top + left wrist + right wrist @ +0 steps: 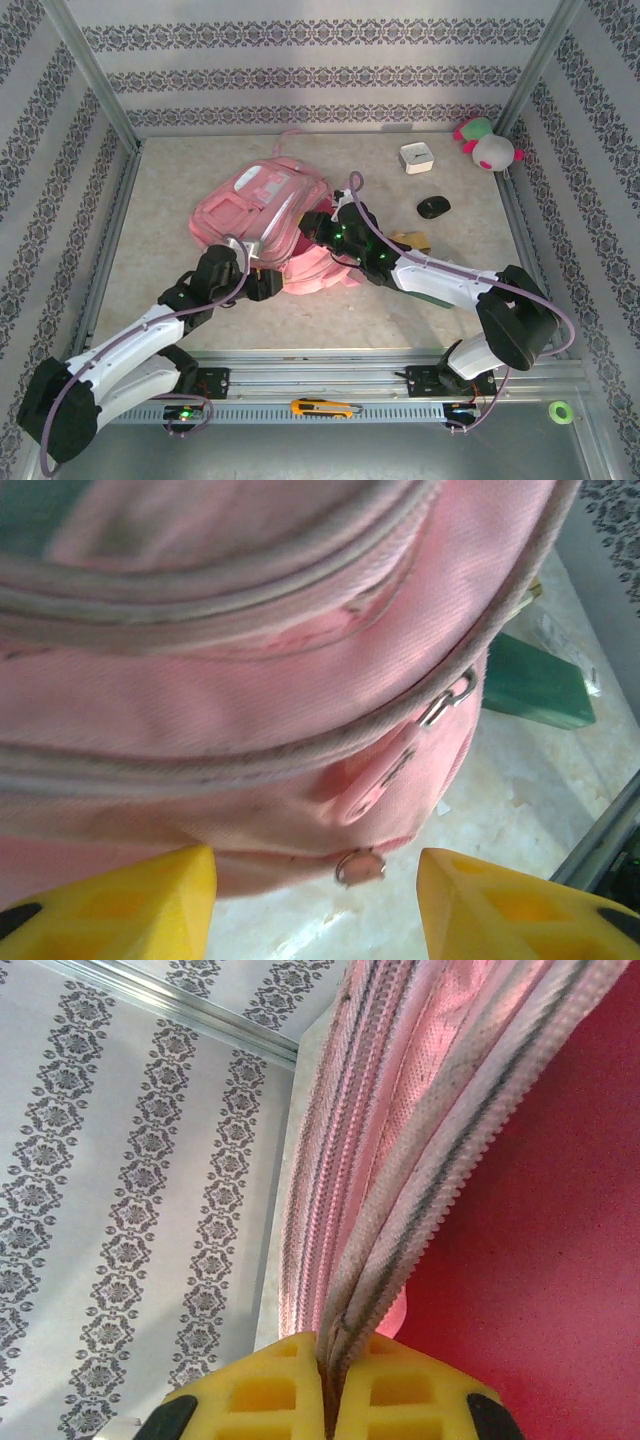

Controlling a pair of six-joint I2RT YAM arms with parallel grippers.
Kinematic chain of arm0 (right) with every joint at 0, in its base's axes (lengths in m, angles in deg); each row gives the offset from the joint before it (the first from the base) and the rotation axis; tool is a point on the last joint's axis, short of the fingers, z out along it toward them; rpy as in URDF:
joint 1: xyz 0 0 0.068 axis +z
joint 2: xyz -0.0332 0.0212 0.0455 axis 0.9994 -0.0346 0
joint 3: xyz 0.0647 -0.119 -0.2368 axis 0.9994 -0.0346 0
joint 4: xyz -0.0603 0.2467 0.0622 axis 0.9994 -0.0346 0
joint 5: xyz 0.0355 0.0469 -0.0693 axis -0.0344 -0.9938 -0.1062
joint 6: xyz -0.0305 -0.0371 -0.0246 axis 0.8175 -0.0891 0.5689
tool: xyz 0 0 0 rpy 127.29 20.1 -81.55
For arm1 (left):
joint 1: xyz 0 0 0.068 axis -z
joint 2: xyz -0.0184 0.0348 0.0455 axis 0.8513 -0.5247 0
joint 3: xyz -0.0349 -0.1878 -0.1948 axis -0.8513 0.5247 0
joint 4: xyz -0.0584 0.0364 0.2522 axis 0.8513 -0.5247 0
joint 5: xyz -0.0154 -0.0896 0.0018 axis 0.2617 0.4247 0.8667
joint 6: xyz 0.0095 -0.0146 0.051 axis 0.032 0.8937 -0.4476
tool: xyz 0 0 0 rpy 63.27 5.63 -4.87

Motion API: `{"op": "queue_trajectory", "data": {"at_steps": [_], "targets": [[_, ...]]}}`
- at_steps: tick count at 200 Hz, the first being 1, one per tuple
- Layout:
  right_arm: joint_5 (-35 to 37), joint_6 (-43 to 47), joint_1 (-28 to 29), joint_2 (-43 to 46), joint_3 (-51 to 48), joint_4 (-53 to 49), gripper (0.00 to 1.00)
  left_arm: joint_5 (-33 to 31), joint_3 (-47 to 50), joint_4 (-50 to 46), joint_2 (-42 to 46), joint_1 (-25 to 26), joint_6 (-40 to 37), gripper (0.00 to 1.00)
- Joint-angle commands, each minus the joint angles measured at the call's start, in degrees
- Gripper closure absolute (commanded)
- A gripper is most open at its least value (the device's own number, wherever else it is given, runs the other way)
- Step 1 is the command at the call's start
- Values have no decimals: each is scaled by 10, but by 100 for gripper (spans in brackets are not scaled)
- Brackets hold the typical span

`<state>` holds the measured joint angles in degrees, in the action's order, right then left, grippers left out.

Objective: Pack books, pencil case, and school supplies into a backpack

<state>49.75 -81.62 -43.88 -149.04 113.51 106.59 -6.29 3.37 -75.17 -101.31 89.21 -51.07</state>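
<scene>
Backpack [262,198]: soft pink twill with white patches, slumped in the middle of the counter [170,190]. Its piping and zip tracks are soiled grey.
Zip pulls: a small metal ring [360,866] and a pink fabric tab [385,772] hang at the backpack's lower seam.
Left arm [150,335]: stretched low, with the wrist at the backpack's near side.
Left jaws: stand apart with nothing between them. The blocky yellow fingers [150,900] flank a gap, and the backpack's seam is just ahead.
Right arm [440,282]: folded sharply at the elbow, with the forearm running to the backpack's right side.
Right jaws: pinched on the backpack's opened zip edge. Toothed, woven zip tape [400,1210] comes out from between the yellow ribbed fingers [260,1395].
Green slab [535,685]: flat, dark and hard-edged, just right of the backpack.
Counter: pale, with a marbled look.
</scene>
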Motion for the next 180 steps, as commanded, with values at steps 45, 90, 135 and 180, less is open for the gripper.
{"op": "queue_trajectory", "data": {"at_steps": [45,90,135,180], "targets": [[3,17,12,3,37,48,100,-15,-26,148,-75,26,11,51],[4,29,12,6,44,31,100,-15,-47,155,-85,27,6,77],[-2,38,6,12,48,16,100,-48,-42,100,-33,28,2,100],[-11,53,-2,31,55,-6,100,-131,-25,18,9,27,7,100]]}}
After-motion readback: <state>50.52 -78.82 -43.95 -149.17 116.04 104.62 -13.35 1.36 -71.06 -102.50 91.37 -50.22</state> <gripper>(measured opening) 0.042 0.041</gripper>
